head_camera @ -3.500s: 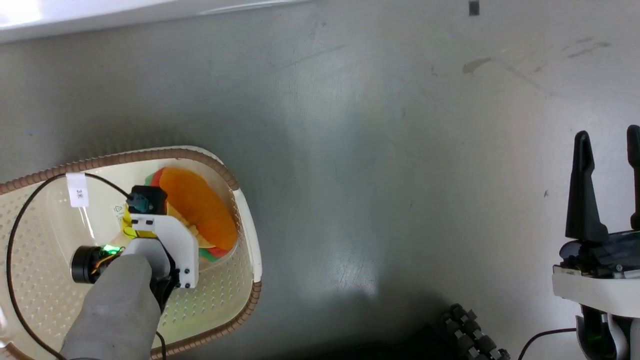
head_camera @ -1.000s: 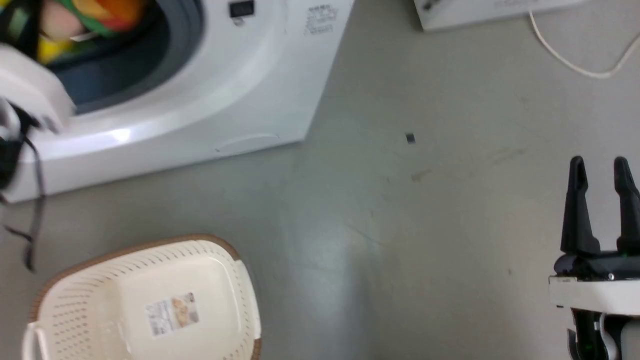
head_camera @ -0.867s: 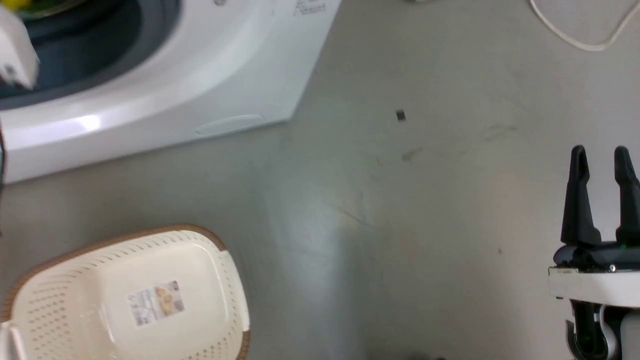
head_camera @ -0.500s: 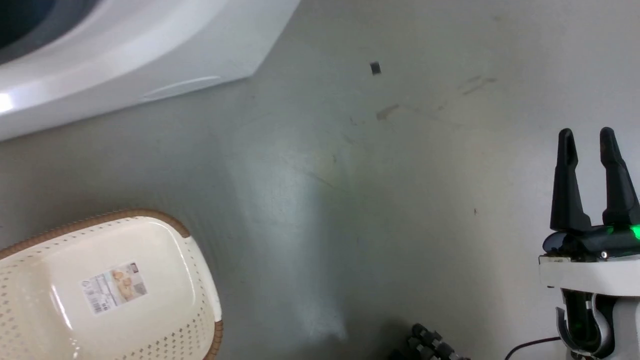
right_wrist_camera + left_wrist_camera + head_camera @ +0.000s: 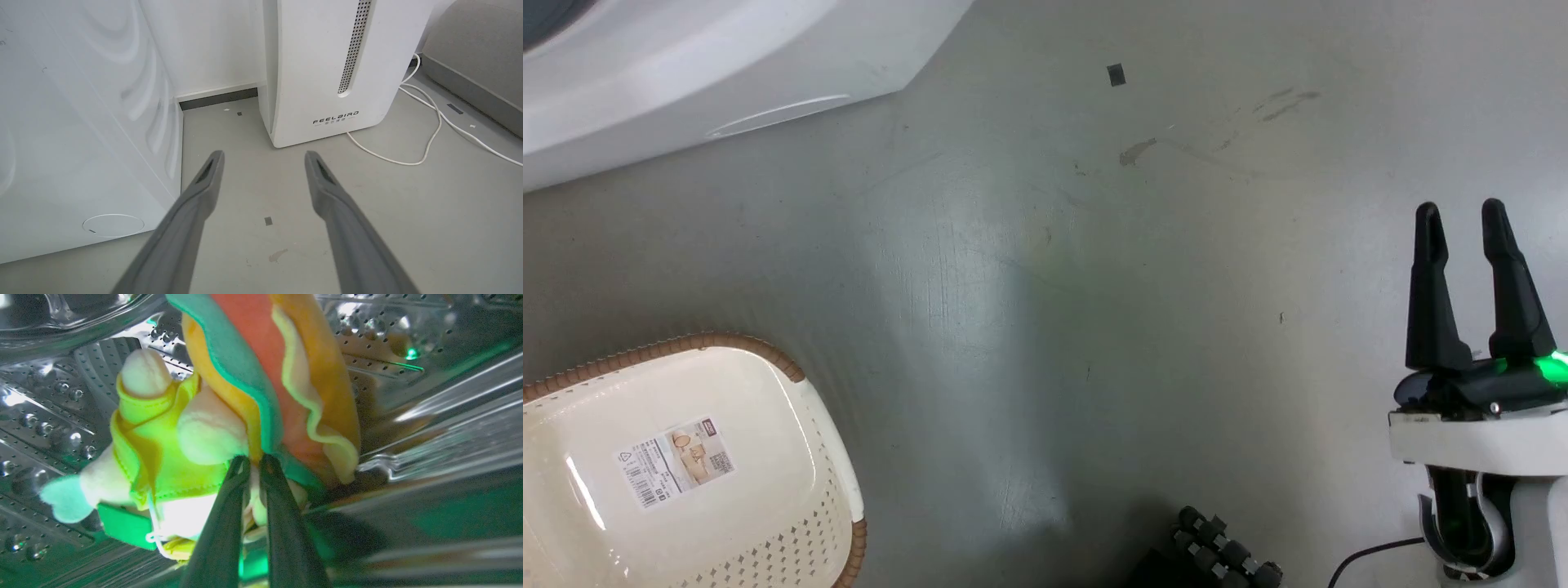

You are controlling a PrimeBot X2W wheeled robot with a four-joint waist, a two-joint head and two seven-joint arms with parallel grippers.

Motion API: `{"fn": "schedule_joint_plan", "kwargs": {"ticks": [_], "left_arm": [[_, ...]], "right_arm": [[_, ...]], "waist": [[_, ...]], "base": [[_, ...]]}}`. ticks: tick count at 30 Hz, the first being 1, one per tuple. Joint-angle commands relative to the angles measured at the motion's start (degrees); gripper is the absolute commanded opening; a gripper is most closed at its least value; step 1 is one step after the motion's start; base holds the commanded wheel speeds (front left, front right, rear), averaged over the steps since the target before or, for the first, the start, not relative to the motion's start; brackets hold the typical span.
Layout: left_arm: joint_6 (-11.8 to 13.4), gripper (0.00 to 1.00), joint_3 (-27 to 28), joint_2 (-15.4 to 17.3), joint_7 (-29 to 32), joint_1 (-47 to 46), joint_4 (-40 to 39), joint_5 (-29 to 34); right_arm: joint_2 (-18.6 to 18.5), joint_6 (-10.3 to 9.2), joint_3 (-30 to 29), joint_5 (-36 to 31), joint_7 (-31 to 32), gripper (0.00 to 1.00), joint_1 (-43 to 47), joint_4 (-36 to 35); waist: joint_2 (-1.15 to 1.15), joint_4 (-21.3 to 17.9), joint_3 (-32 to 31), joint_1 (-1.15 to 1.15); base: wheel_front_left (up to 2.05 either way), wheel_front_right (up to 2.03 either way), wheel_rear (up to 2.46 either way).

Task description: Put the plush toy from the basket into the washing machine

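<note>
Plush toy (image 5: 261, 388) between left hand (image 5: 254, 460) fingertips

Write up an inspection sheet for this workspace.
Surface: grey floor, scuffed and stained.
Job's things: plush toy inside the steel drum of the washing machine; basket holds no toy, label on its bottom.
Clutter: small dark square on the floor.
Grippers: left gripper shut on the plush toy; right gripper open, holding nothing.
Cables: white cord lying beside the white appliance; dark cable by the right arm.
Surroundings: grey cushion-like object.
</note>
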Motion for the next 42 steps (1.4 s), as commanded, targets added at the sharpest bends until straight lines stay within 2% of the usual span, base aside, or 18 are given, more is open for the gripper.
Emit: {"fn": "schedule_joint_plan", "kwargs": {"ticks": [1,2,3,4,9,16,26,27,31,36,42], "left_arm": [[-0.2,0.00,-0.8,0.3,-0.2,-0.4,0.4,-0.9],[-0.2,0.00,-1.3,0.5,-0.6,-0.5,0.5,-1.3],[-0.2,0.30,-1.8,0.6,-1.3,-0.5,0.5,-1.6],[-0.2,1.00,-2.2,0.7,-2.3,-0.5,0.6,-1.8],[-0.2,1.00,-4.3,0.2,-6.2,1.1,2.0,-4.2],[-0.2,1.00,-7.1,-2.4,-15.0,8.4,4.1,-8.8],[0.3,1.00,-7.2,-7.0,-33.4,23.1,4.7,-13.8],[0.3,1.00,-7.2,-7.0,-33.4,23.1,4.7,-13.8],[2.4,1.00,-6.3,-8.7,-41.2,29.3,3.0,-14.5],[6.3,1.00,-3.6,-10.4,-49.8,37.5,-1.5,-17.2],[12.4,1.00,2.5,-12.8,-54.2,50.2,-12.3,-20.6]], "right_arm": [[0.0,-0.05,0.1,0.4,-0.3,1.00,-1.3,0.3],[0.0,-0.05,0.0,0.4,-0.3,1.00,-1.4,0.3],[0.0,-0.05,-0.1,0.4,-0.3,1.00,-1.4,0.4],[0.0,-0.05,-0.2,0.3,-0.3,1.00,-1.4,0.5],[0.0,-0.05,-1.3,-0.7,-0.3,1.00,-1.6,0.8],[0.0,-0.05,-3.6,-3.6,-0.3,1.00,-1.0,0.3],[0.0,-0.05,-6.8,-8.6,-0.3,1.00,3.1,-0.7],[0.0,-0.05,-6.8,-8.6,-0.3,1.00,3.1,-0.7],[0.0,-0.05,-7.2,-10.1,-0.3,1.00,5.4,-0.8],[0.0,-0.05,-7.9,-11.1,-0.3,1.00,8.4,-0.8],[0.0,-0.05,-8.0,-11.4,-0.3,1.00,11.7,-1.2]], "waist": [[0.00,0.0,0.1,-0.01],[0.00,0.1,0.1,-0.01],[0.00,0.2,0.0,-0.01],[0.00,0.4,-0.2,-0.01],[0.00,1.8,-2.8,-0.01],[0.00,5.2,-10.4,-0.01],[0.00,11.9,-24.1,-0.01],[0.00,11.9,-24.1,-0.01],[0.00,14.2,-28.5,-0.01],[0.00,16.5,-33.2,-0.01],[0.00,18.7,-37.3,-0.01]], "base": [[0.00,0.00,0.00],[0.00,0.00,0.00],[0.00,0.00,0.00],[0.00,0.00,0.00],[0.00,0.00,0.00],[0.00,0.00,0.00],[0.00,0.00,0.00],[0.00,0.00,0.00],[0.00,0.00,0.00],[0.00,0.00,0.00],[0.00,0.00,0.00]]}}
